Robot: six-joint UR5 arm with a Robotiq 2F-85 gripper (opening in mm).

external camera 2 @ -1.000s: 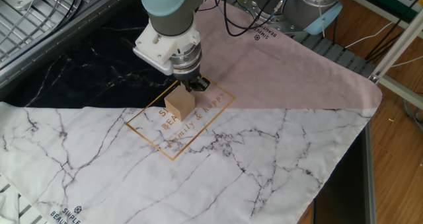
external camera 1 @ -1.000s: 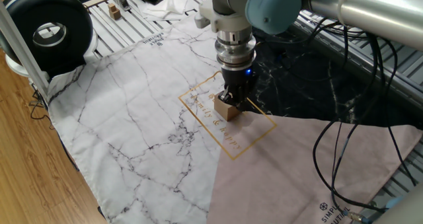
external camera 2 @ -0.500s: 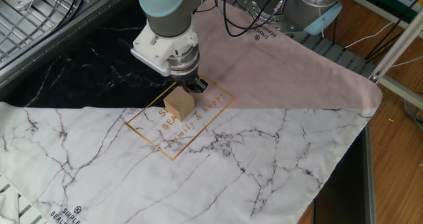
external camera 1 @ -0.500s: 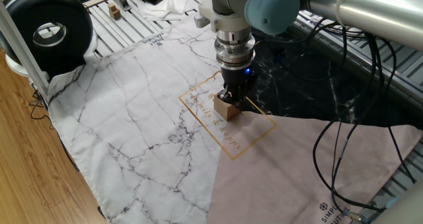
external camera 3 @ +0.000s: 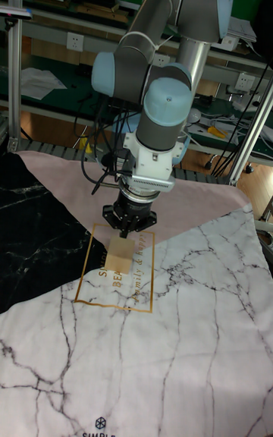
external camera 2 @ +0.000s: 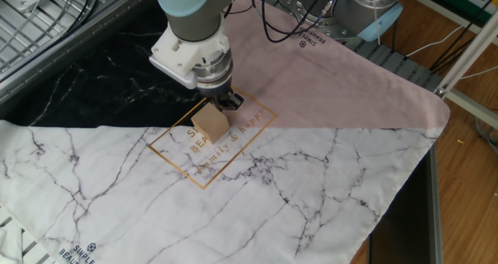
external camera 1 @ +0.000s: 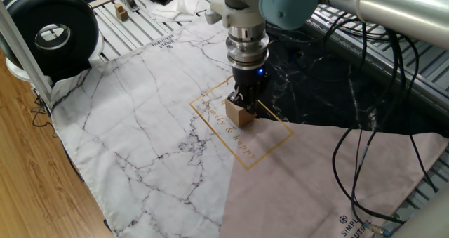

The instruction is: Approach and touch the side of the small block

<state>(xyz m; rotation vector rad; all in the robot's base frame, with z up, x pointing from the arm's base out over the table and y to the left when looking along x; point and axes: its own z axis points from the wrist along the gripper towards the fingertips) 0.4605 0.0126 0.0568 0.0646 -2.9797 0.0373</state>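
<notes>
The hand, seemingly closed and empty, touches the small block on the marble cloth.

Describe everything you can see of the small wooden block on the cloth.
The block is a plain light-brown wooden cube with sharp edges and unmarked faces. It sits flat and upright on the marble-print cloth, inside the gold printed rectangle and over some of its lettering. The gripper is low at one side, right against it; actual contact cannot be confirmed.
</notes>
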